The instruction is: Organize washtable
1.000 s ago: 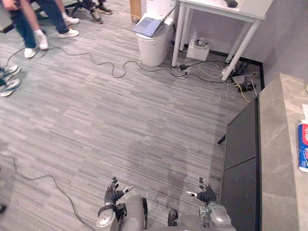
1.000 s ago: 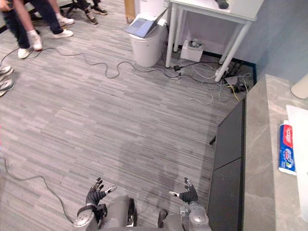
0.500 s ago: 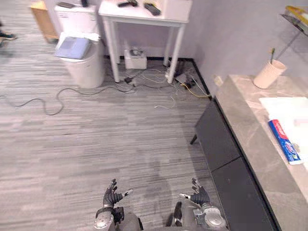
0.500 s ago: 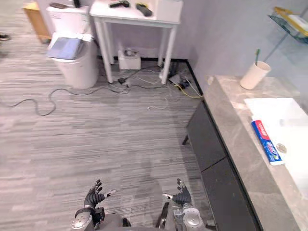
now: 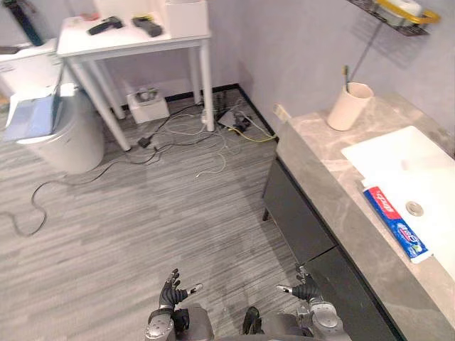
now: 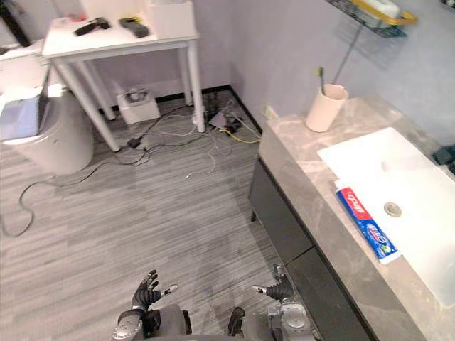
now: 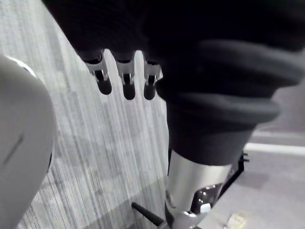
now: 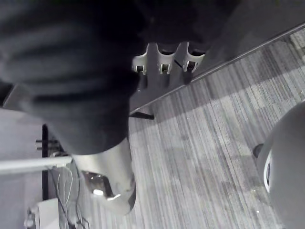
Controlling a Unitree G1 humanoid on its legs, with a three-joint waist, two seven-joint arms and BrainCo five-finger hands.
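Left eye view: the toothpaste lies on the basin's rim toward the worktop's front edge, cup at its far end; tidying looks unstarted. Wrist views: your left hand and right hand hang spread, empty.
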